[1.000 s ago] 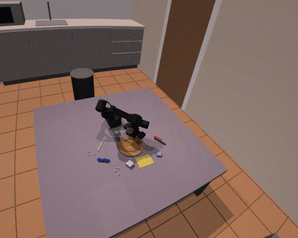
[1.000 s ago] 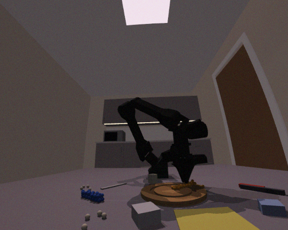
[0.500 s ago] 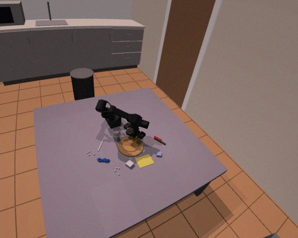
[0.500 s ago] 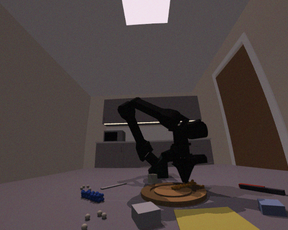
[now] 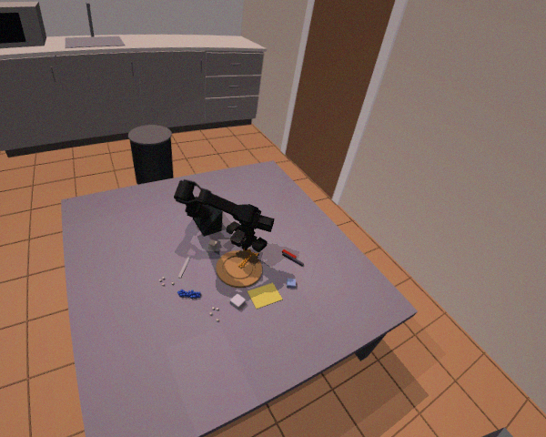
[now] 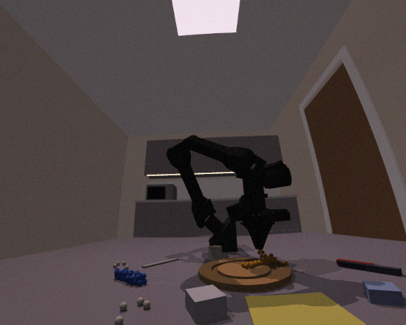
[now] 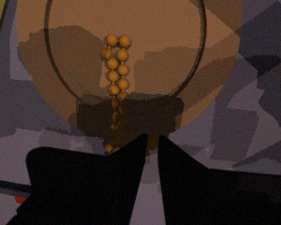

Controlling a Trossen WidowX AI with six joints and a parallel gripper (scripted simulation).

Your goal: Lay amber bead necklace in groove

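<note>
The round wooden bead board [image 5: 222, 272] [image 6: 210, 277] [image 7: 32, 23] lies flat, with a ring groove. My gripper [image 5: 247, 248] [image 6: 260, 248] [image 7: 153, 140] is shut on the amber bead necklace [image 5: 241, 265] [image 6: 251, 263] [image 7: 124, 70], just above the board's edge on the arm's side. A few beads rise to the fingertips. The rest lies bunched in a narrow double strand across the groove, from the board's rim onto the inner disc. Its far end is inside the ring. The beads right under the fingers are in shadow and partly hidden in the wrist view.
A blue bead bunch [image 5: 188, 293] [image 6: 129, 276] and loose white beads lie left of the board. A white block [image 5: 237, 301] [image 6: 206, 302] and yellow sheet [image 5: 265, 295] [image 6: 301, 309] are in front. A blue block [image 5: 291, 283] [image 6: 383, 292] and red-black pen [image 5: 292, 258] are right.
</note>
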